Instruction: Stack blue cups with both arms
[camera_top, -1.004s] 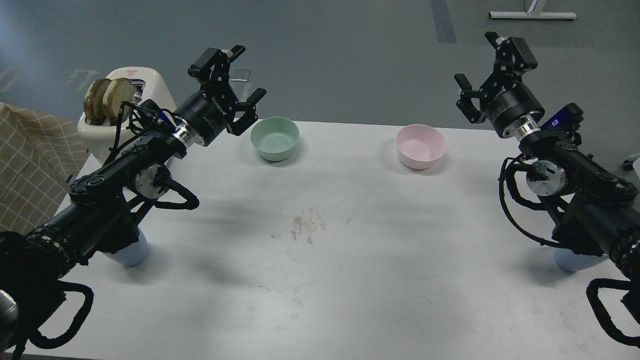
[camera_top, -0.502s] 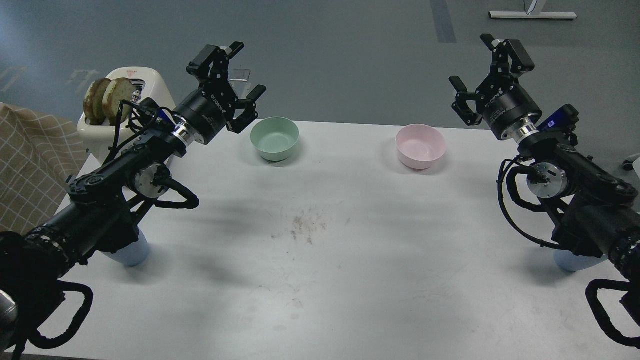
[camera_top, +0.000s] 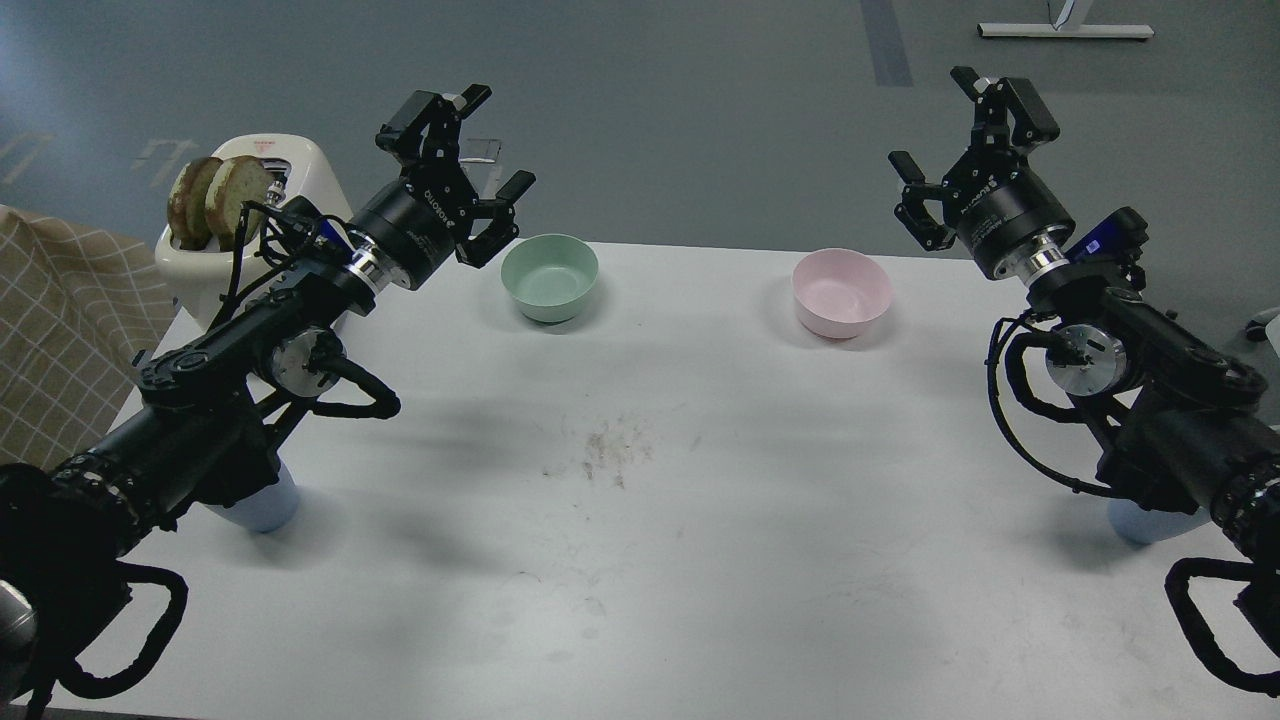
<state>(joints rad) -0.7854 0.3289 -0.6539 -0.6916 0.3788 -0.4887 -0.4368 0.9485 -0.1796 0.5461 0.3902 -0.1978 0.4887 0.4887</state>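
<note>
Two dusty-blue cups stand on the white table (camera_top: 700, 520). One blue cup (camera_top: 262, 505) is at the left edge, mostly hidden under my left arm. The other blue cup (camera_top: 1150, 522) is at the right edge, mostly hidden under my right arm. My left gripper (camera_top: 470, 165) is open and empty, raised above the table's far left, beside the mint-green bowl. My right gripper (camera_top: 960, 140) is open and empty, raised above the far right, beyond the pink bowl. Both grippers are far from the cups.
A mint-green bowl (camera_top: 549, 277) and a pink bowl (camera_top: 841, 292) stand near the far edge. A white toaster (camera_top: 250, 210) with toast slices stands at the far left. A checked cloth (camera_top: 60, 330) hangs at the left. A dirty smudge (camera_top: 615, 450) marks the table's middle.
My right gripper has moved a little left. My left gripper has not moved. The cups and bowls have not moved.
</note>
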